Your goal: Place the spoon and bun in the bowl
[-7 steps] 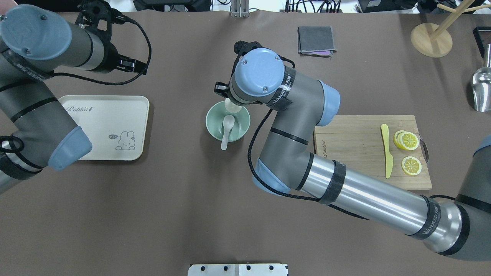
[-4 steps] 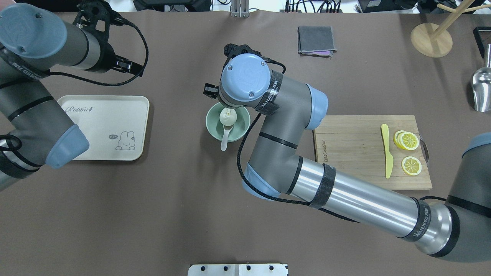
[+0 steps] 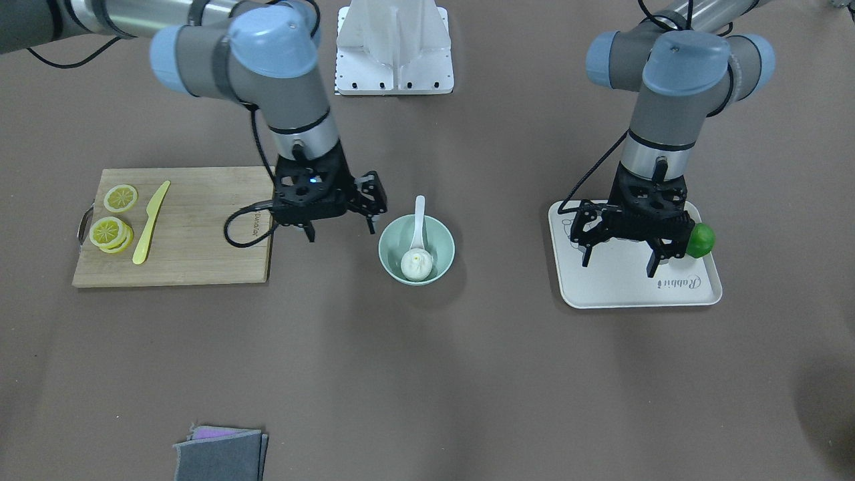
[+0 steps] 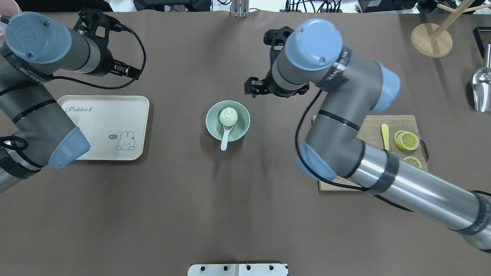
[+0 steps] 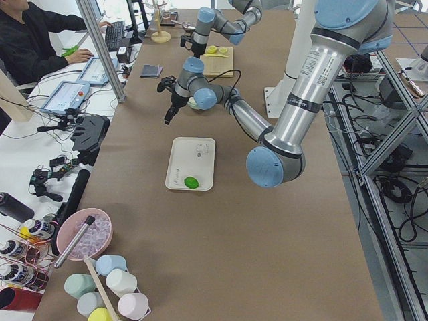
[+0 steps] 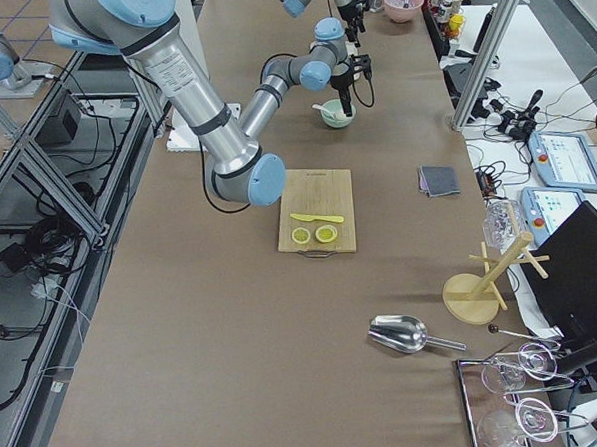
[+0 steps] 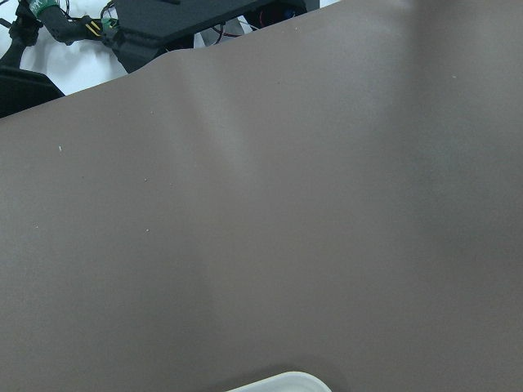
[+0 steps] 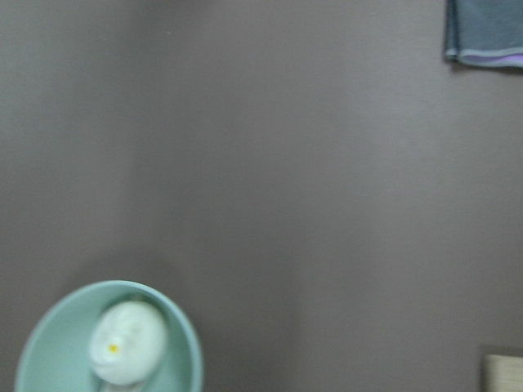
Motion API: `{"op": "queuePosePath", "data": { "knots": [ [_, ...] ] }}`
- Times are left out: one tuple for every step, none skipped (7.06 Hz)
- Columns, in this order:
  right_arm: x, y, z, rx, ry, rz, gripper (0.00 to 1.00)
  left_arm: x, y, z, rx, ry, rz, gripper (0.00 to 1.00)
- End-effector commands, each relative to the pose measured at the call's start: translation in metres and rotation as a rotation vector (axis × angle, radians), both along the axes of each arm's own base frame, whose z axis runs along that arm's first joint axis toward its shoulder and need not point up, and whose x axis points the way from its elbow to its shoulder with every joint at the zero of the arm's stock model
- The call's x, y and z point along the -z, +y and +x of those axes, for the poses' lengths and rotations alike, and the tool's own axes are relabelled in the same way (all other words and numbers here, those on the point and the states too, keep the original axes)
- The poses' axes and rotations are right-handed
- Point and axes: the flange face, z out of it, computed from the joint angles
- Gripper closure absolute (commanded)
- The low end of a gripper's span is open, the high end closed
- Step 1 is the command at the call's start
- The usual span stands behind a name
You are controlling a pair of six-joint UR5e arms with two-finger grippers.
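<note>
The mint-green bowl stands mid-table. The white bun lies inside it on the scoop of the white spoon, whose handle sticks out over the rim. In the front view the bowl holds the bun and the spoon. My right gripper is open and empty, just beside the bowl towards the cutting board. The right wrist view shows the bowl and the bun at the lower left. My left gripper is open and empty above the beige tray.
A green lime lies at the tray's edge. The wooden cutting board carries lemon slices and a yellow knife. A grey cloth, a wooden stand and a metal scoop sit at the far side.
My right gripper let the bun go into the bowl, onto the spoon. It then drew away from the bowl towards the cutting board side. The left arm has barely moved.
</note>
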Motion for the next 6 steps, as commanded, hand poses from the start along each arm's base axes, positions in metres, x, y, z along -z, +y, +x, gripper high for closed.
{"op": "queuePosePath", "data": {
  "knots": [
    [-0.100, 0.003, 0.095, 0.076, 0.153, 0.078, 0.00, -0.044, 0.004, -0.019, 0.046, -0.068, -0.030, 0.02],
    [-0.143, -0.017, 0.157, 0.024, 0.165, -0.010, 0.00, -0.051, -0.011, -0.061, 0.074, -0.080, -0.036, 0.02],
    [-0.190, -0.032, 0.219, 0.038, 0.207, -0.028, 0.00, -0.072, -0.008, -0.103, -0.009, -0.056, -0.073, 0.02],
    [-0.242, -0.027, 0.275, 0.098, 0.270, -0.010, 0.00, -0.111, -0.005, -0.164, -0.035, -0.020, -0.146, 0.02],
    [-0.280, -0.018, 0.340, 0.070, 0.224, -0.087, 0.00, -0.145, -0.002, -0.242, -0.054, 0.011, -0.181, 0.02],
    [-0.321, 0.002, 0.400, 0.092, 0.144, -0.129, 0.00, -0.191, 0.020, -0.305, -0.097, 0.059, -0.213, 0.02]
  ]
}}
